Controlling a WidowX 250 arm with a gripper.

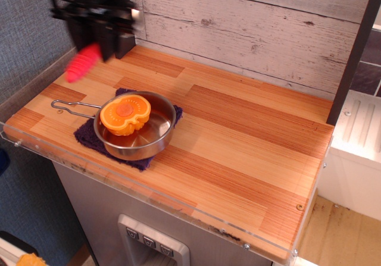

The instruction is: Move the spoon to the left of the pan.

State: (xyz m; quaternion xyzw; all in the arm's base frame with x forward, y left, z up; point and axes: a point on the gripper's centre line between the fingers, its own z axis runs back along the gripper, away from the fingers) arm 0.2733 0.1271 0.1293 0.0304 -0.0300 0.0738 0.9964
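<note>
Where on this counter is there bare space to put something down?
The whole right half of the wooden counter, from the pan to the right edge, is bare. A narrower strip lies behind the pan, along the plank wall. The front left is crowded: pan, purple cloth, wire handle.
</note>
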